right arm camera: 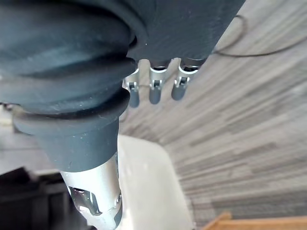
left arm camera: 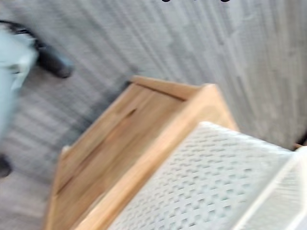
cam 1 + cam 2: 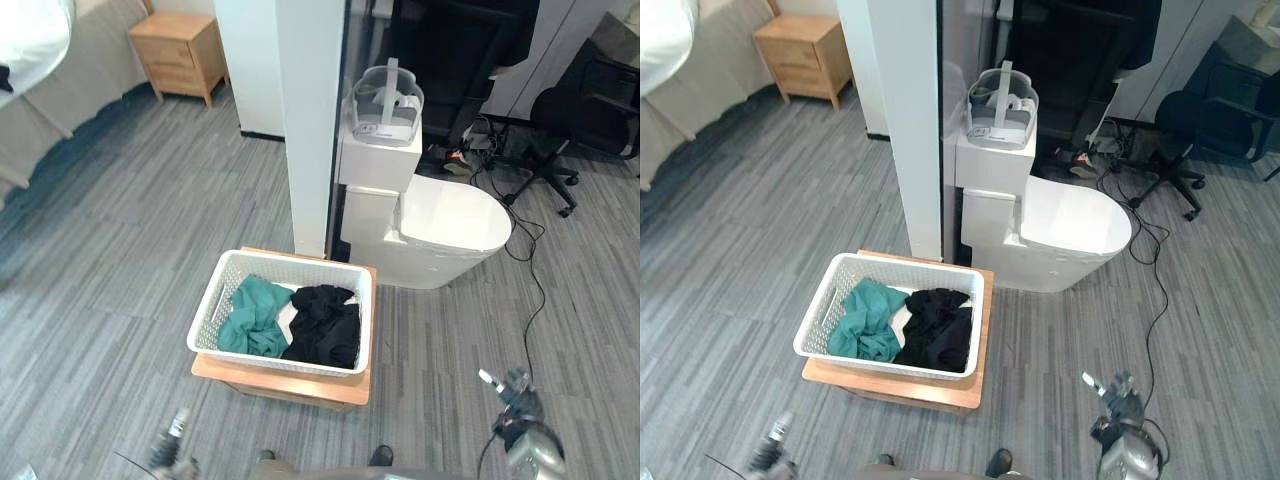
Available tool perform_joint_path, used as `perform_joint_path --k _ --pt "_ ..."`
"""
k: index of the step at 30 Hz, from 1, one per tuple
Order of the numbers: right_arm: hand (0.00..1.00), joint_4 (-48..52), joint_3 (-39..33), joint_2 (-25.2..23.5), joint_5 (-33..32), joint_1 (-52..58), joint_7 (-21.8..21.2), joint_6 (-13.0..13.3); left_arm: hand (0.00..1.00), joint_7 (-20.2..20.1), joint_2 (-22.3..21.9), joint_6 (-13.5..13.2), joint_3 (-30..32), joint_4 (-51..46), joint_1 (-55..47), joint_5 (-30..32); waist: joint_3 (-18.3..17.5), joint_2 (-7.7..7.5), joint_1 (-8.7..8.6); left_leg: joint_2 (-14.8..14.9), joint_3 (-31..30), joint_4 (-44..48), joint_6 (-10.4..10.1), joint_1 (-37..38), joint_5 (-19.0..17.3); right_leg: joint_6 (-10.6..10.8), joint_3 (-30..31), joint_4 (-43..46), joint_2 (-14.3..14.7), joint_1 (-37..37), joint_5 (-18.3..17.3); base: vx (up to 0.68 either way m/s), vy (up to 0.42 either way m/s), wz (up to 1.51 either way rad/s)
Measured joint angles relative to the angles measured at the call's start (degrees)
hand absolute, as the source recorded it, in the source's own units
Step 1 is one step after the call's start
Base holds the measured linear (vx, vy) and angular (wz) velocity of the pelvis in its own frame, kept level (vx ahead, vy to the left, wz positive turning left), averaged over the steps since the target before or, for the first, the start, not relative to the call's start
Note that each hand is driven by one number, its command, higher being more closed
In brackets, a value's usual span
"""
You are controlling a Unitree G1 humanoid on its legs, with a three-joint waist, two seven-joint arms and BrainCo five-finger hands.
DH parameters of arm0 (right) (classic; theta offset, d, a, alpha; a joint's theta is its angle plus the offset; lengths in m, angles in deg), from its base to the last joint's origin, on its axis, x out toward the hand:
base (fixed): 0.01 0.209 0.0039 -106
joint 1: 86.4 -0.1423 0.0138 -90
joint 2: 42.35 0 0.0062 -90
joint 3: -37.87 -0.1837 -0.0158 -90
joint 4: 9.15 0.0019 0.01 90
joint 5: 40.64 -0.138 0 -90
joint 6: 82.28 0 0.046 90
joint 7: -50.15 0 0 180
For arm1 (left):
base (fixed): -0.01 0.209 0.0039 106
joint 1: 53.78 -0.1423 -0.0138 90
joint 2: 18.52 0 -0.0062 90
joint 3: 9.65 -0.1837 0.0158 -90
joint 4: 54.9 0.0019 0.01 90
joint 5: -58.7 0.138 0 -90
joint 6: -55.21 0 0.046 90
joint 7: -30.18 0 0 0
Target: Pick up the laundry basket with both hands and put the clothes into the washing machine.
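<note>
Right hand [image 3: 513, 398] hangs at near right, fingers [image 1: 154, 90] relaxed and apart, holding nothing. Left hand [image 3: 172, 440] sits at near left; its fingers are open, holding nothing. Both are well apart from the laundry basket [image 3: 208, 320], which rests on a wooden stand [image 3: 300, 385] and holds teal clothes [image 3: 255, 315] and black clothes [image 3: 325, 328]. Judgement: grasp, lift and loading all remain.

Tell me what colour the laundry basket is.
The laundry basket is white, with a perforated wall; clearest in the left eye view.

The white lattice basket [image 3: 207, 322] holds teal cloth [image 3: 254, 314] and black cloth [image 3: 326, 326] on a tan wooden stand [image 3: 292, 386].
</note>
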Motion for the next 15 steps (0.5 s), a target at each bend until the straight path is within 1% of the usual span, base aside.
perform_joint_path --k 1,2,3,4,5,6,7,8,9,10,12,13,15 --pt "0.00 1.10 0.86 0.82 0.16 -1.95 0.16 0.05 0.00 1.09 1.55 -0.31 1.27 -3.44 1.16 0.10 0.52 -0.09 0.09 -0.16 -0.05 0.28 -0.04 -0.66 0.05 -0.23 -0.05 -0.42 -0.06 -0.31 0.49 -0.02 -0.010 0.05" --pt "0.00 1.52 1.69 1.41 0.41 -3.06 0.27 0.05 0.00 1.56 2.26 -0.63 1.55 -4.44 2.04 0.32 0.87 0.05 0.13 -0.31 -0.06 0.51 -0.03 -0.97 0.06 -0.24 -0.05 -0.90 -0.09 -0.32 0.91 -0.05 0.000 0.00" --pt "0.00 1.68 4.01 2.98 1.08 -5.83 0.65 0.09 0.00 2.59 3.48 -1.19 1.52 -5.18 4.48 0.72 1.61 0.64 0.25 -0.67 -0.02 1.01 -0.03 -1.90 0.07 -0.21 0.07 -1.19 -0.39 -0.95 1.47 -0.08 0.016 -0.03" --pt "0.00 1.66 6.71 4.64 1.37 -9.41 1.18 0.14 0.00 4.12 4.36 -1.46 1.43 -5.19 8.14 1.97 3.00 0.85 0.45 -1.02 0.00 1.95 -0.01 -2.69 0.08 -0.54 0.19 -1.34 -0.57 -1.39 2.29 -0.09 0.016 -0.06" --pt "0.00 1.66 8.21 5.29 1.40 -11.35 1.26 0.17 0.00 5.08 4.83 -1.54 1.25 -5.19 10.07 2.90 4.23 1.32 0.78 -1.24 0.05 2.26 0.17 -3.11 0.20 -0.53 0.33 -1.68 -0.62 -1.60 2.69 -0.14 0.011 -0.12" --pt "0.00 1.64 10.81 6.25 1.42 -14.70 1.43 0.33 0.00 6.86 5.61 -1.55 0.81 -5.19 13.79 5.23 5.82 2.11 1.47 -1.50 0.32 2.59 0.18 -4.43 0.70 -0.93 0.84 -2.06 -0.87 -2.91 3.60 -0.16 -0.005 -0.15" --pt "0.00 1.53 13.45 6.67 1.42 -18.06 1.74 0.33 0.00 8.82 6.63 -1.55 0.17 -5.19 17.58 7.27 7.40 2.70 1.68 -1.62 0.52 2.53 0.04 -5.85 1.46 -1.13 1.14 -2.08 -1.02 -4.42 4.26 -0.16 -0.014 -0.14" --pt "0.00 1.43 14.84 6.68 1.42 -19.64 2.19 0.30 0.00 9.83 7.37 -1.54 -0.35 -5.19 19.24 8.19 8.45 2.92 1.77 -1.59 0.52 2.52 0.01 -6.13 1.67 -1.35 1.19 -2.09 -0.97 -4.82 4.55 -0.15 -0.034 -0.14" --pt "0.00 1.39 17.77 6.52 1.41 -21.75 2.58 0.25 0.00 11.37 9.18 -1.49 -2.14 -5.19 22.01 9.81 9.77 3.00 2.38 -1.46 0.66 2.61 -0.03 -6.72 1.96 -1.80 1.52 -2.08 -0.75 -5.61 4.99 -0.11 -0.038 -0.11" --pt "0.00 1.39 19.16 6.52 1.41 -22.31 2.64 0.25 0.00 11.92 9.93 -1.41 -3.25 -5.19 23.48 10.62 10.34 2.98 2.93 -1.33 0.67 2.67 -0.04 -6.88 1.98 -1.89 1.56 -2.05 -0.63 -5.75 5.06 -0.11 -0.051 -0.08" --pt "0.00 1.08 23.34 5.79 1.41 -24.30 3.41 0.22 0.00 13.90 12.37 -1.25 -8.12 -5.18 28.42 14.48 12.49 2.41 3.19 -1.24 0.31 4.43 -0.05 -8.23 1.97 -1.96 1.37 -1.44 -0.65 -6.32 5.11 -0.10 -0.036 0.06" --pt "0.00 0.81 24.18 5.49 1.41 -25.12 3.52 0.21 0.00 14.10 12.85 -1.20 -9.08 -5.17 29.58 15.03 13.18 2.20 3.15 -1.30 0.22 4.79 -0.05 -8.63 1.97 -2.09 1.36 -1.29 -0.71 -6.56 5.20 -0.10 -0.008 0.03" --pt "0.00 -1.23 27.57 5.11 1.34 -28.78 3.70 -0.02 0.00 15.05 13.23 -0.48 -12.83 -5.02 34.39 17.04 15.82 1.50 3.18 -1.63 -0.03 6.40 -0.04 -10.86 1.96 -2.43 1.39 -0.06 -1.28 -8.51 5.51 -0.13 0.025 0.01"
